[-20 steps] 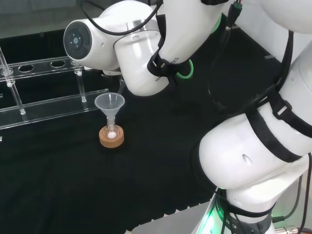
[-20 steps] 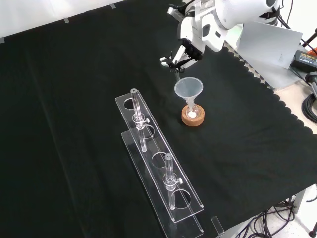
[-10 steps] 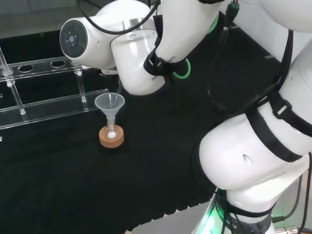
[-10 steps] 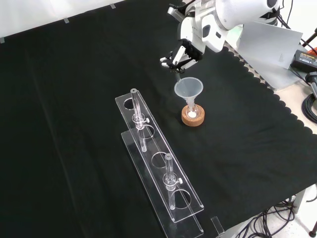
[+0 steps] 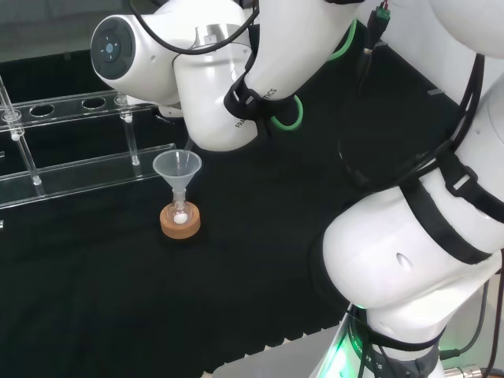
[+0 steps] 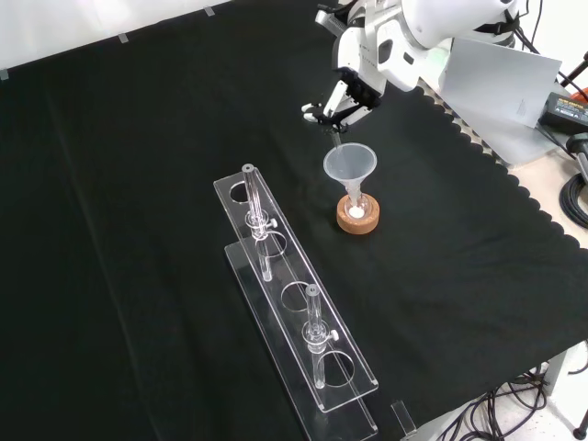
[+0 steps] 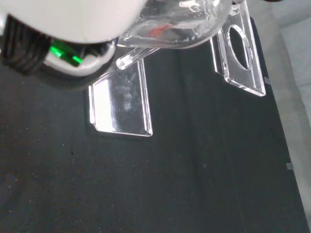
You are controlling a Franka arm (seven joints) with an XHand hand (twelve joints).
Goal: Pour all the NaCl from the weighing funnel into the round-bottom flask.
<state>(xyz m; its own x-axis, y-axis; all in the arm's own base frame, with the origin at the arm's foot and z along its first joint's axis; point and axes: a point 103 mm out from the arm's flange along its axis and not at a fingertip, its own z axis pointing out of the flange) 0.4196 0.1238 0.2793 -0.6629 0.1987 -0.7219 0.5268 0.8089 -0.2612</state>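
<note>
A small round-bottom flask (image 6: 356, 209) stands in a cork ring (image 6: 357, 220) on the black cloth, with white powder in its bulb. A clear plastic funnel (image 6: 350, 163) sits in its neck. Just above and behind the funnel's rim, the hand (image 6: 342, 96) is shut on a clear glass weighing funnel (image 6: 334, 134), whose stem slants down toward the funnel's mouth. In the wrist view the weighing funnel (image 7: 180, 24) is close, its stem (image 7: 130, 57) pointing away from the hand (image 7: 68, 19). In the head view the funnel (image 5: 177, 167), flask (image 5: 180, 216) and cork ring (image 5: 180, 227) stand left of the arm's links.
A clear acrylic rack (image 6: 296, 317) with two glass tubes stands in front of the flask in the front view, and at the left in the head view (image 5: 71, 150). The cloth's scalloped edge (image 6: 514, 184) runs at the front view's right.
The hand with the weighing funnel has shifted slightly up and to the right in the front view. In the head view the arm's link has moved left and up. Flask and funnel stay put.
</note>
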